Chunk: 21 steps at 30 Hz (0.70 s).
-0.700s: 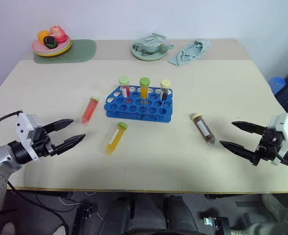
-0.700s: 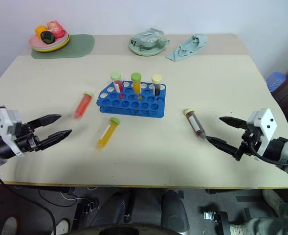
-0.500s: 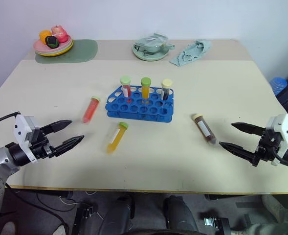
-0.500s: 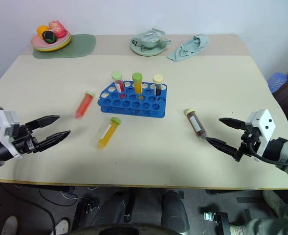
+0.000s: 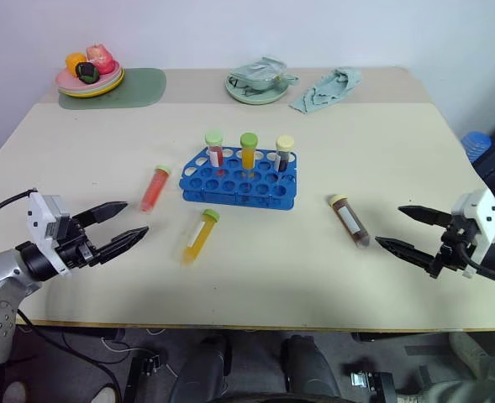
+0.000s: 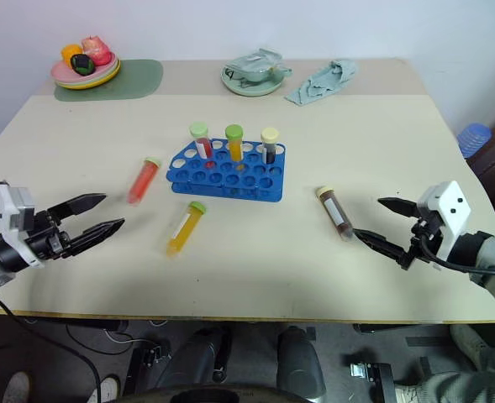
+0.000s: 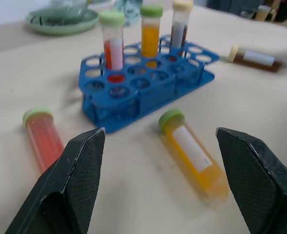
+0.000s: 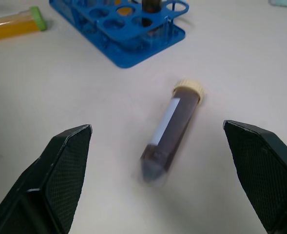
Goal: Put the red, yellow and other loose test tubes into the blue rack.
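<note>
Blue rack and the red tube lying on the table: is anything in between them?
No, just bare table between the blue plastic rack and the red, green-capped tube, seen in both eye views.

Black, tapered, texture-padded fingers [image 7: 80,180] on white wrist housings; silver-grey forearms; black cables trailing.

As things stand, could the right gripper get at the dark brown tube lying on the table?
Probably yes. The right gripper is open and points toward the dark brown tube, which lies flat on bare table clear of the blue rack, with nothing in between.
</note>
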{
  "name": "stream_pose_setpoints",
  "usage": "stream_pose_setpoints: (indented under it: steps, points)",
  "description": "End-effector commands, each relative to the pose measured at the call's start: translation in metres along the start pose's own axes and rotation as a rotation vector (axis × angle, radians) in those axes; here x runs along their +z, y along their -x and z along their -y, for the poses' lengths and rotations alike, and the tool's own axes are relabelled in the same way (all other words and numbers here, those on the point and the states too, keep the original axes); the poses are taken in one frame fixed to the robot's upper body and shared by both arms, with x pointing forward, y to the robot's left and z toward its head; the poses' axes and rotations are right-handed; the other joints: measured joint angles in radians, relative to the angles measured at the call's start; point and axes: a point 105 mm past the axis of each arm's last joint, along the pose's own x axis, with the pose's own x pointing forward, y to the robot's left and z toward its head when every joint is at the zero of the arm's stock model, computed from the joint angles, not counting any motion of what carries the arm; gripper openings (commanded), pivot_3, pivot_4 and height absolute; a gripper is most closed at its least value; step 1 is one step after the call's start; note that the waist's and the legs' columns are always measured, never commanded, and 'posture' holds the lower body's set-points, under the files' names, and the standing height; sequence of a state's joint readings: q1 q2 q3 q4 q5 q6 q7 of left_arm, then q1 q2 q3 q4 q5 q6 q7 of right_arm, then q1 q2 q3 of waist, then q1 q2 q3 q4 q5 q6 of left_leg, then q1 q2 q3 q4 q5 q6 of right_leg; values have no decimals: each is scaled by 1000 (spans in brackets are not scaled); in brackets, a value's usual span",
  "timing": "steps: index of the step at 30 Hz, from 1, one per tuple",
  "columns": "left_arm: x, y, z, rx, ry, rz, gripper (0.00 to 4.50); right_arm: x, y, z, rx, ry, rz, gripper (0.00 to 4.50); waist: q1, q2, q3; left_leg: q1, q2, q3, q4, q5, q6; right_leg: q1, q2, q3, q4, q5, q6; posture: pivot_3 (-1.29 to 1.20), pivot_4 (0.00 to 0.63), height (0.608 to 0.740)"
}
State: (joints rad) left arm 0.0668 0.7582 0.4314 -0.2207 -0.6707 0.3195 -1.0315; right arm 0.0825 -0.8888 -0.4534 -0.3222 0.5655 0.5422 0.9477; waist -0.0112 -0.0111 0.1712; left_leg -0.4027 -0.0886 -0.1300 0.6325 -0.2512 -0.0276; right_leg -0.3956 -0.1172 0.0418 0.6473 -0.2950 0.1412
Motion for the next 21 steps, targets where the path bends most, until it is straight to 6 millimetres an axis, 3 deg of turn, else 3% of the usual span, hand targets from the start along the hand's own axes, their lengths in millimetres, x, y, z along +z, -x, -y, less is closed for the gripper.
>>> stream_pose_setpoints:
  steps: [1, 10, 14, 21]
  points:
    - [6, -10, 10, -53, -33, 25, 3706, 10, -5, 3, -42, 27, -74, 4430, 0, 0, 0, 0, 0, 0, 0, 0, 0, 0, 0, 0, 0, 0, 0, 0, 150, 740]
    - [21, -44, 48, -324, -84, 97, 3706, 4, -43, 7, -69, -158, -307, 4430, -1, 0, 0, -1, 0, 0, 0, 0, 0, -1, 0, 0, 0, 0, 0, 0, 150, 740]
    - [22, -56, 70, -473, -112, 71, 3706, 4, -65, 20, -113, -236, -371, 4430, -4, 0, 0, -2, 0, 0, 0, 0, -1, -2, 0, 0, 0, 0, 0, 0, 150, 740]
    - [16, -73, 81, -486, -96, 90, 3706, -4, -80, 40, -186, -262, -487, 4430, -2, 0, 0, -4, -1, 0, 0, 1, -1, -5, 0, 0, 0, 0, 0, 0, 150, 740]
